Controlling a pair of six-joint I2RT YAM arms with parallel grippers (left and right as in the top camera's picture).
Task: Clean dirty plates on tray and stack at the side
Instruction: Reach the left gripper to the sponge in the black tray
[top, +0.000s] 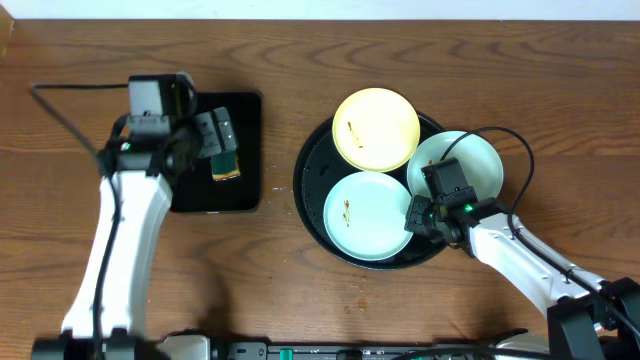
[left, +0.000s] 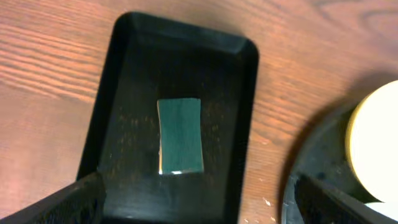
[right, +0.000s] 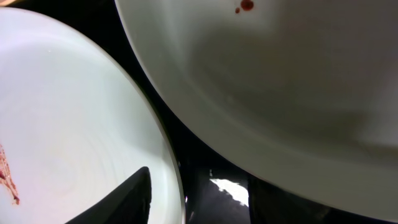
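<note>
Hovering over the front right of the round tray (top: 312, 185), the right gripper (top: 420, 212) sits between the front mint plate (top: 365, 215), smeared brown, and the right mint plate (top: 478, 160) at the tray's right rim (I cannot tell how its jaws stand). The yellow plate (top: 375, 128) lies at the tray's back. Left of the tray, the left gripper (top: 220, 140) hangs wide open and empty above a green sponge (left: 180, 135) in a rectangular tray (left: 236, 81).

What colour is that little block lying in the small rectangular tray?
Dark green: it is a sponge, seen best in the left wrist view.
</note>
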